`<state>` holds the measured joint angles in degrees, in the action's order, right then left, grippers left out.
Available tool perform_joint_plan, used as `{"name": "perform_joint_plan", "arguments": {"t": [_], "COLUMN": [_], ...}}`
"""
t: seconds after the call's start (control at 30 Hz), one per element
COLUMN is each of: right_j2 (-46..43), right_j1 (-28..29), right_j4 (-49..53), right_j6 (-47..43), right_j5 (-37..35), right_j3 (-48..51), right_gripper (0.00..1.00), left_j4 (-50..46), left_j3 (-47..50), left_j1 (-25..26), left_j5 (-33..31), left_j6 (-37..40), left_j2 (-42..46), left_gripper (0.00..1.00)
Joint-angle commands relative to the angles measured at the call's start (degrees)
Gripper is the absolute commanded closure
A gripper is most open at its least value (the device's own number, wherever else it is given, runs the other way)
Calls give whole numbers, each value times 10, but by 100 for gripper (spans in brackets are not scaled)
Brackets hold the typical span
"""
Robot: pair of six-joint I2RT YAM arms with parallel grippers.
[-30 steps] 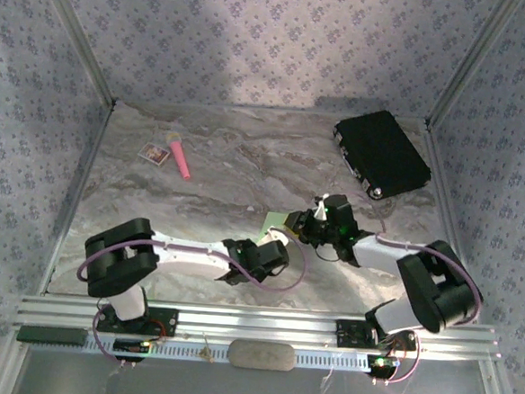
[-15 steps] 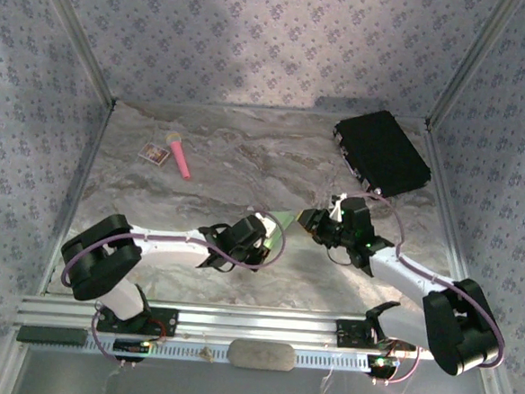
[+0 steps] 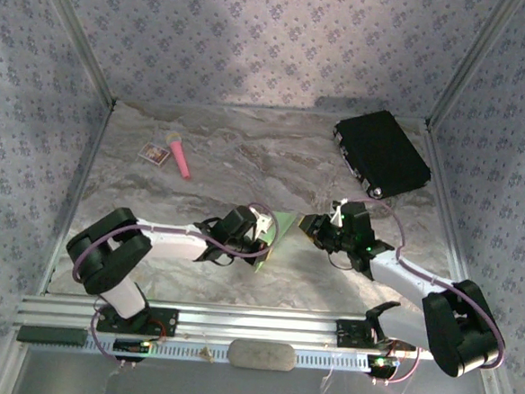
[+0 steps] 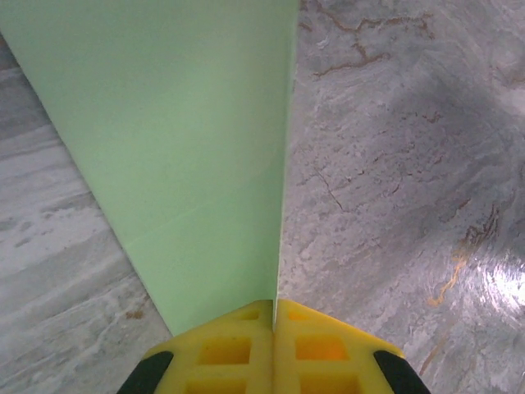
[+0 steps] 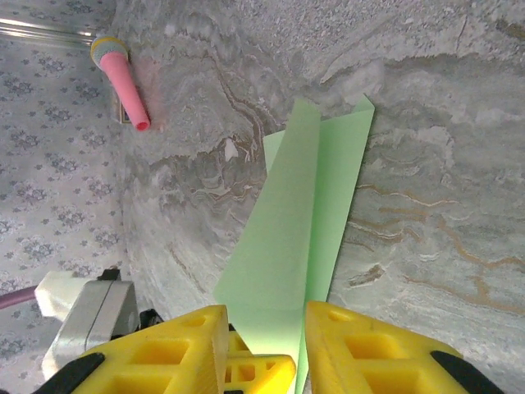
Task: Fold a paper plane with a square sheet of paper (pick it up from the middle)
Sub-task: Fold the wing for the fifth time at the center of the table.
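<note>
The square sheet of paper (image 4: 189, 148), lime-green and folded into a long creased shape, is held on edge above the table. My left gripper (image 4: 273, 305) is shut on its lower end, yellow fingertips pressed together on the fold. In the top view the paper (image 3: 278, 227) sits between my left gripper (image 3: 262, 235) and my right gripper (image 3: 313, 225). My right gripper (image 5: 267, 320) stands open, its yellow fingers (image 5: 361, 345) just right of the paper (image 5: 303, 205) with a gap. A finished paper plane is not in view.
A pink stick with a yellow tip (image 3: 179, 155) and a small white card (image 3: 155, 154) lie at the back left. A black case (image 3: 381, 154) sits at the back right. The marble table (image 3: 209, 193) is walled by patterned panels.
My left gripper has turned with the paper, staying low over the table. The right arm has stretched out low to the right, its gripper staying at the paper.
</note>
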<state>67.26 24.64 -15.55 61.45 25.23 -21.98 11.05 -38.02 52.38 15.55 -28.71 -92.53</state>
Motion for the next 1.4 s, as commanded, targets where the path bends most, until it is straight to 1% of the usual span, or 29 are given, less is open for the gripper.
{"name": "perform_joint_plan", "arguments": {"t": [0.0,0.43,0.57,0.77,0.87,1.03,1.2,1.37], "right_j2": [1,53,81,127,150,191,231,256], "right_j1": [4,25,33,46,49,49,50,45], "right_j4": [-11,-49,-63,-76,-93,-118,-152,-166], "right_j6": [-3,-8,-17,-38,-43,-43,-37,-34], "right_j5": [-6,3,13,24,32,45,62,68], "right_j3": [4,-6,-17,-38,-46,-62,-72,-78], "right_gripper": [69,72,77,88,91,94,95,95], "left_j4": [46,147,185,214,222,242,284,309], "left_j3": [8,36,36,30,26,29,35,47], "left_j1": [-13,-49,-56,-63,-63,-68,-73,-81], "left_j5": [54,144,181,218,227,237,251,249], "left_j6": [-21,-85,-107,-142,-159,-183,-219,-249], "left_j2": [-18,-70,-91,-119,-129,-141,-159,-167], "left_gripper": [100,100,100,100,100,100,100,100]}}
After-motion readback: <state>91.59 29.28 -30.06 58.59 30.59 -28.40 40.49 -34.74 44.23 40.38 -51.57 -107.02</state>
